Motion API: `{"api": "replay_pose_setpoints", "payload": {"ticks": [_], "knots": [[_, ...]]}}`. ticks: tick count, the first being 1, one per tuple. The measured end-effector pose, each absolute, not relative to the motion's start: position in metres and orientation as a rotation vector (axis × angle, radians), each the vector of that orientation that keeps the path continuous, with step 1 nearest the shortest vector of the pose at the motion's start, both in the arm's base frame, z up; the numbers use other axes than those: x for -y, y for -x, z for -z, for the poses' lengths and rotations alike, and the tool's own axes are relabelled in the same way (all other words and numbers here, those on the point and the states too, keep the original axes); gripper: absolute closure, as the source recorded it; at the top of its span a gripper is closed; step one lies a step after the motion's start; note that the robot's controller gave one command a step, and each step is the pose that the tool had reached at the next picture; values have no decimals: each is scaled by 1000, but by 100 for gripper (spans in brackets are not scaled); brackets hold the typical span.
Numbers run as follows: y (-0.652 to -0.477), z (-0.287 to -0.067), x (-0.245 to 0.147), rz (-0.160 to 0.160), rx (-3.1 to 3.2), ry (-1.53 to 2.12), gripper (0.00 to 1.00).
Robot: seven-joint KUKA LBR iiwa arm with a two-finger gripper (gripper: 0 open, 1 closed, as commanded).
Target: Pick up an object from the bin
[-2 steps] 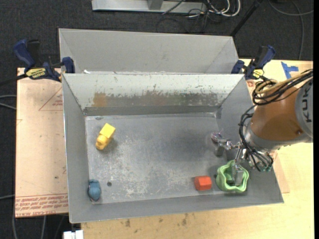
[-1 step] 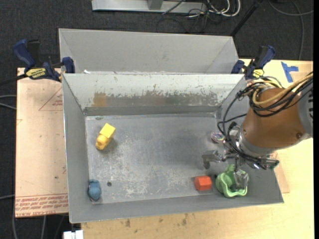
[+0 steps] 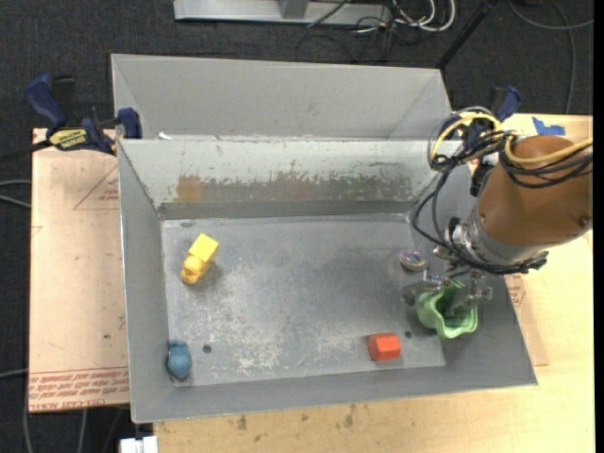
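We see the pincer (image 3: 445, 293) low in the grey metal bin (image 3: 283, 182), close to the bin's right wall and toward its front right corner. The orange cover (image 3: 533, 192) of the wrist and a bundle of black and yellow cables (image 3: 462, 140) stand above it.

The pincer's tip sits right at the upper edge of a crumpled bright green soft thing (image 3: 451, 319), which lies on the bin's floor near the foot of the right wall. The dark metal of the tip overlaps the top of this green thing, and we cannot tell whether it grips it or only touches it. Nor can we tell whether the pincer is wide or narrow, since the wrist and its fittings crowd over it.

Near the green thing, to its left and close to the front edge, lies a small red-orange cube (image 3: 384, 347), apart from the pincer. Well apart, toward the left wall and the back of the floor, we find a yellow plastic block with a rounded end (image 3: 198, 259), lying tilted. A small blue rounded lump (image 3: 178, 360) rests in the front left corner.
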State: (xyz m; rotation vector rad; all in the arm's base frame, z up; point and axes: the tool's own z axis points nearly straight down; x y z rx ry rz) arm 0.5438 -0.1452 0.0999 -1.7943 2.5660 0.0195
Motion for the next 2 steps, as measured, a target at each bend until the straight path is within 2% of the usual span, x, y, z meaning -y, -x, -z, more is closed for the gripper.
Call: {"api": "replay_pose_setpoints", "payload": {"ticks": [1, 2], "knots": [[-577, -73, 81, 3, -2902, 1194, 0], [-578, -74, 81, 1, -2904, 1191, 0]]}}
